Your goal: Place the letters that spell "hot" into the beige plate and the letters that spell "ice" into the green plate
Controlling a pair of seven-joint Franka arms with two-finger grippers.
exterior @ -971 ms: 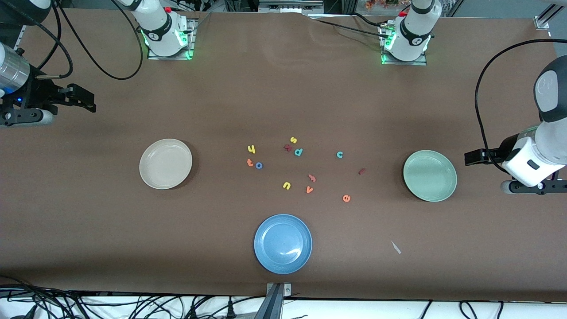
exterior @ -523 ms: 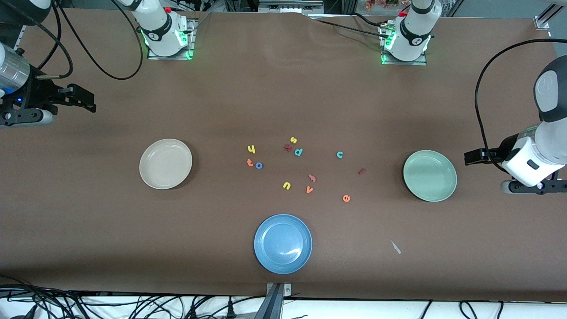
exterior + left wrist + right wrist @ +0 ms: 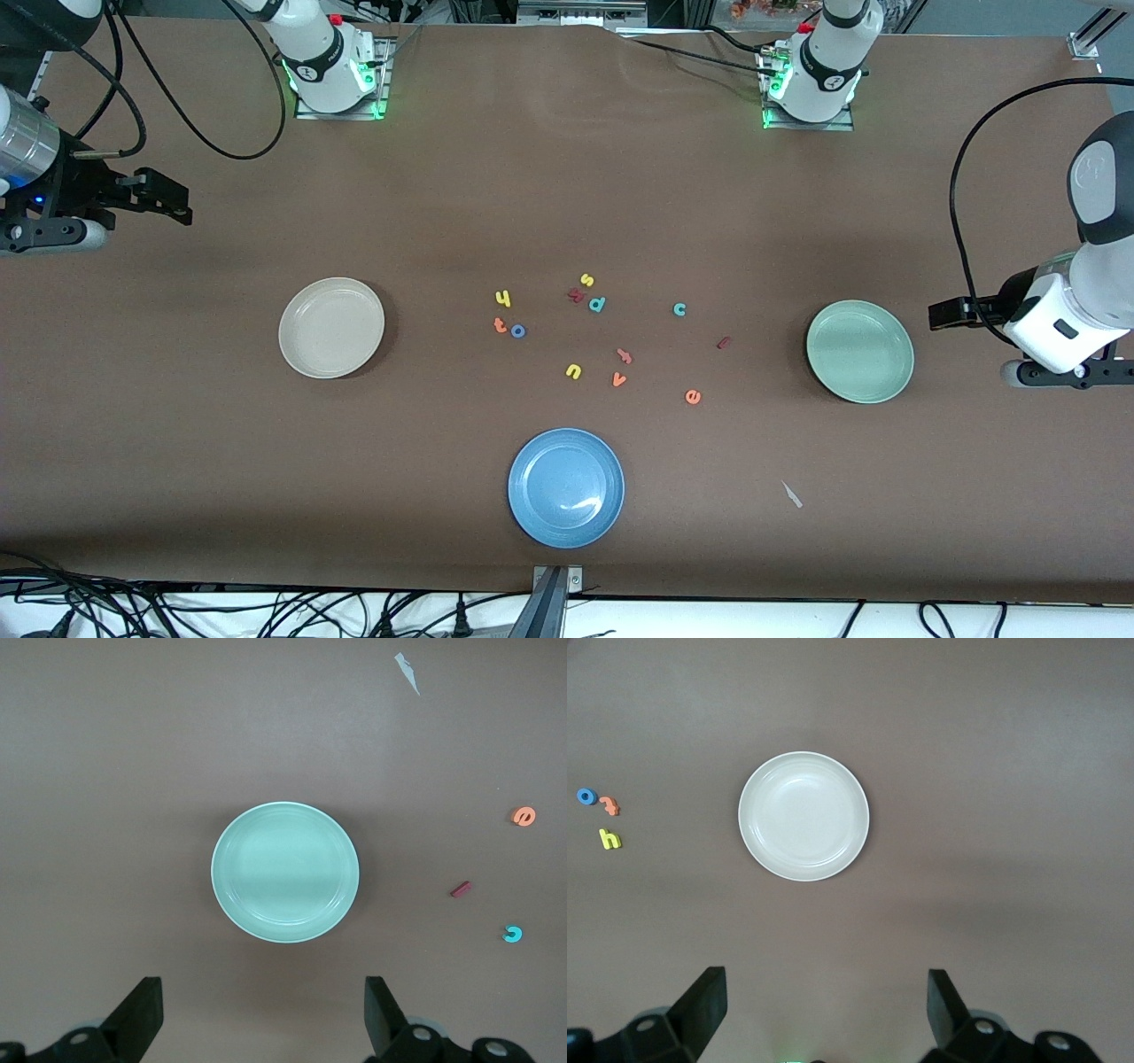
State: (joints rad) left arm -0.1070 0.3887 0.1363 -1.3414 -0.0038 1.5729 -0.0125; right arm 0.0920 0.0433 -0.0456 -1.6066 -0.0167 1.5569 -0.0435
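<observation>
Front view: brown table (image 3: pixel 567 177), both arms parked at its ends. Beige plate (image 3: pixel 331 327) toward the right arm's end, green plate (image 3: pixel 859 351) toward the left arm's end, blue plate (image 3: pixel 566 487) nearest the camera; all three bare. Left gripper (image 3: pixel 262 1014) hangs high, fingers spread, empty, green plate ahead of it. Right gripper (image 3: pixel 822 1010) likewise spread and empty, beige plate ahead. Letters lie scattered between the plates: yellow h (image 3: pixel 503 299), orange t (image 3: pixel 500 325), blue o (image 3: pixel 518 331) on the beige plate's side, so likely the right arm's; teal c (image 3: pixel 679 309), dark red i (image 3: pixel 724 342), orange e (image 3: pixel 693 397) closer to the green plate, likely the left arm's.
</observation>
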